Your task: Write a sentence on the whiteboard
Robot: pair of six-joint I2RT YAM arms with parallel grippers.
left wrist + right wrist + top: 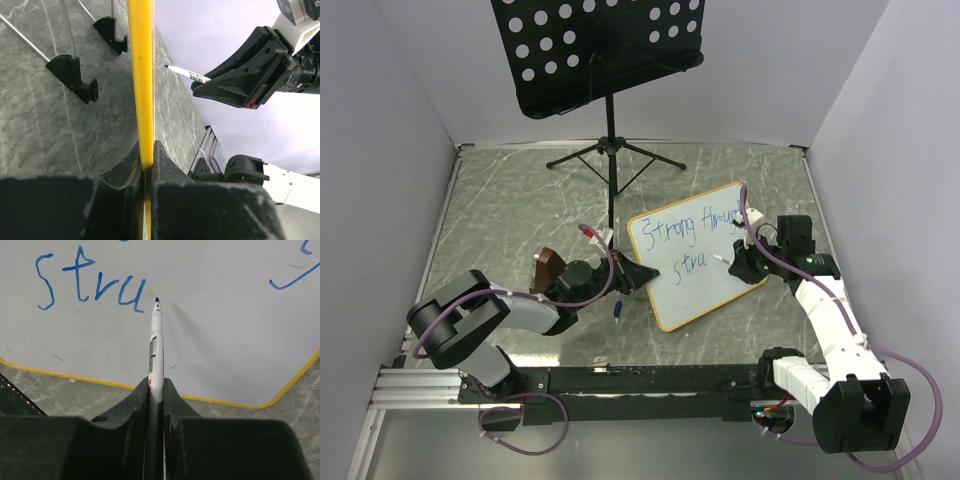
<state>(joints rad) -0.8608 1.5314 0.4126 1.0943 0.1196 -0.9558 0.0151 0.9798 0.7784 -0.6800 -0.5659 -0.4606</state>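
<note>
Over grey marbled tabletop [520,200] walled in white, working partway through writing the sentence [692,262] on the whiteboard [705,300], held up off the tabletop at a tilt just in front of the music stand [600,50] and its tripod. Pinching the whiteboard's yellow-orange frame [141,75] at its left edge with the left gripper [146,162], jaws pressed together on the thin rim, steadying it. Clamping a white marker [156,335] in the right gripper [156,392], jaws tight on the barrel, over the whiteboard's right half, tip aiming at the white surface just right of the blue "stru" on the lower line; touching or hovering, impossible to tell. Judging from that, spelling out the second line's word. Next, calling for setting the tip down just after the "u", forming the missing letters rightward along the lower line, staying inside the whiteboard's frame, and pressing lightly enough to avoid sliding the whiteboard out of the left gripper's pinch.
</note>
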